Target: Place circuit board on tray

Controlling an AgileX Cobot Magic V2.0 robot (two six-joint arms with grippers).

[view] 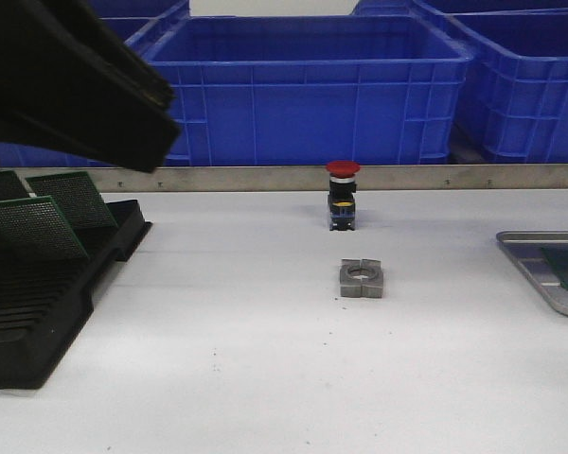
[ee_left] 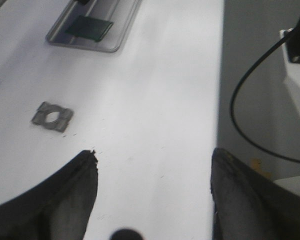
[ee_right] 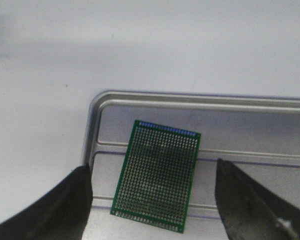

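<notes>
White table (view: 218, 378), blue crates (view: 303, 85) behind, circuit board (ee_right: 157, 175) in tray (ee_right: 140, 100)

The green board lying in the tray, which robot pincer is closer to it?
Right. The right pincer hangs open right over the circuit board in the tray. The left pincer is far across the table, open.

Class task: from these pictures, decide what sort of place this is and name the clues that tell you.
Probably a factory or electronics workbench: big blue crates behind the table, a black rack of green circuit boards, and a red push-button switch.
</notes>
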